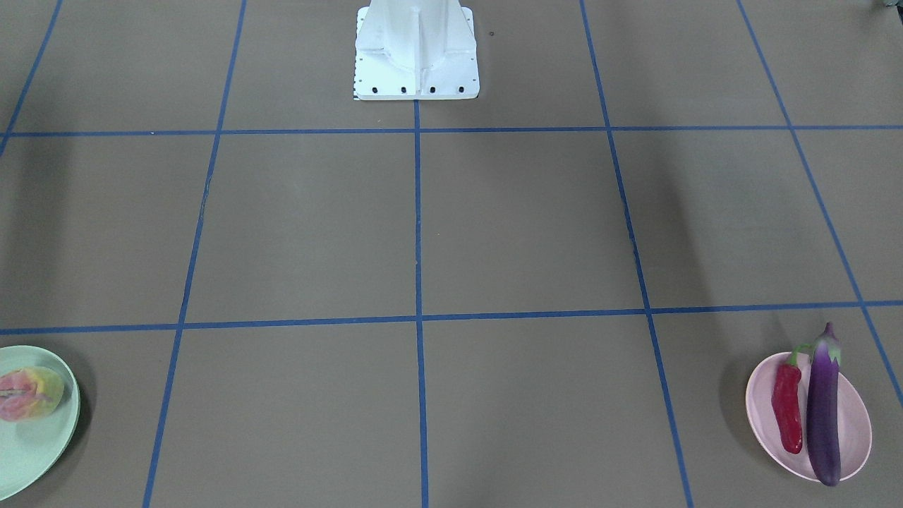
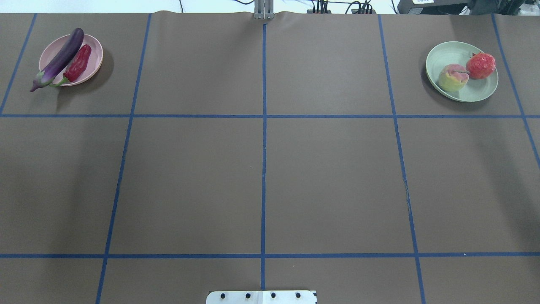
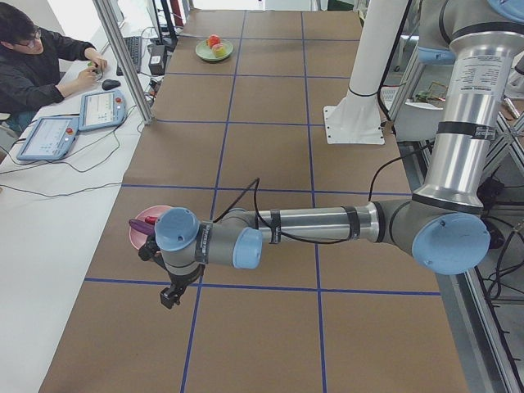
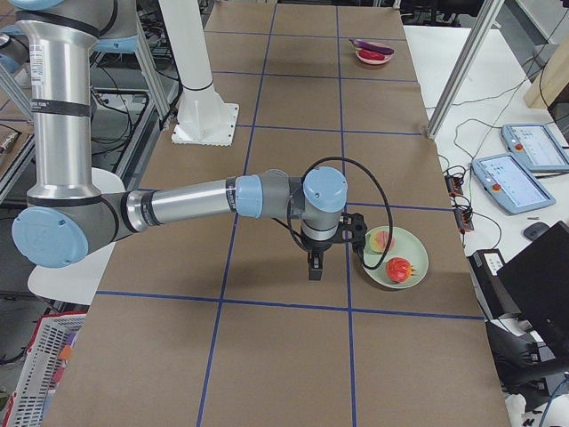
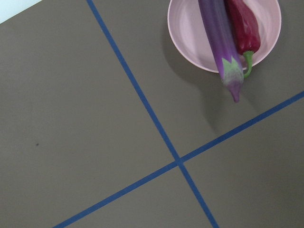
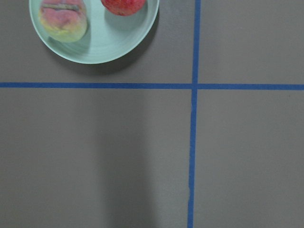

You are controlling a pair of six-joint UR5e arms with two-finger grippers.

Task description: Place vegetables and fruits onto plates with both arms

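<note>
I find the surface (image 2: 190,181) bare of loose produce between the two plates. The left arm (image 3: 311,225) and the right arm (image 4: 187,203) each reach out low over it, carrying nothing that I can see.

The pink plate (image 2: 97,57) lies near the left tool (image 3: 172,293), off to its side and not beneath it. The green plate (image 2: 476,92) lies just beside the right tool (image 4: 314,265), likewise not beneath it.

On the pink plate the eggplant (image 2: 61,57) lies lengthwise, its cap end overhanging the rim on the side toward the left tool. The peach (image 2: 452,77) and the red fruit (image 2: 480,65) sit close together on the green plate. The chili (image 2: 79,63) lies alongside the eggplant, against it.

Both tools show only in the side views, so I cannot tell whether their fingers are spread or pressed together.

Assessment: all four items are plated, vegetables apart from fruits. I judge the placing complete; only pulling the arms back appears left.
</note>
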